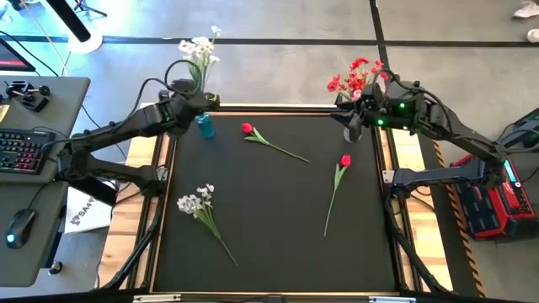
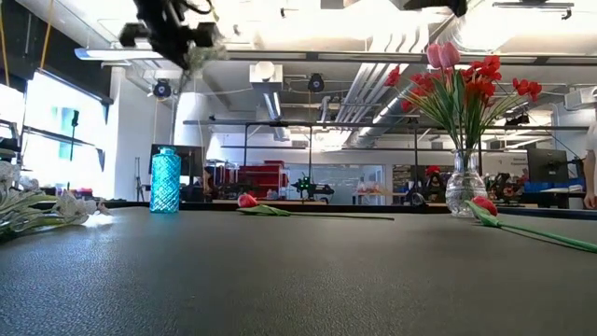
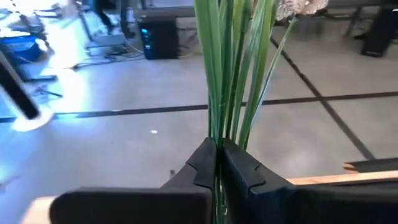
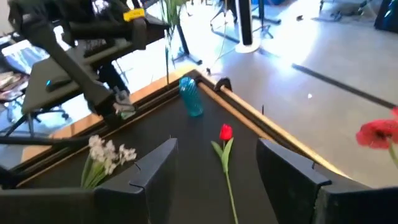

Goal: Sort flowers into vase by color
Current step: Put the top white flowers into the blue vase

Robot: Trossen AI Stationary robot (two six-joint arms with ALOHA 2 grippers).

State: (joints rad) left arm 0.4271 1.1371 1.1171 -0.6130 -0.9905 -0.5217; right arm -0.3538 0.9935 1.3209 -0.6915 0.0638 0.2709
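Note:
My left gripper (image 1: 190, 106) is shut on a white blossom spray (image 1: 200, 49), high above the blue vase (image 1: 205, 127) at the table's far left corner. My right gripper (image 4: 214, 168) is open and empty, hovering beside the clear vase (image 2: 464, 183), which holds red sprays (image 1: 357, 76) and a pink tulip (image 2: 443, 54) at the far right corner. On the table lie a red bud (image 1: 248, 129), a second red bud (image 1: 345, 160) and another white spray (image 1: 195, 203), each flat on its stem. My left gripper pinches the white spray's bunch of green stems (image 3: 219, 138) between its two fingers (image 3: 202, 163), the fingers lying across the stems. The blossoms (image 3: 300, 6) stand beyond the fingers, out past the table's far edge. The spray is lifted clear; its lower end is hidden by the gripper.
The black table top has a wooden rim (image 1: 278, 107). A desk with keyboard (image 1: 21, 151) and mouse stands to the left of the table. Open mat (image 1: 278, 227) lies between the loose flowers toward the near edge.

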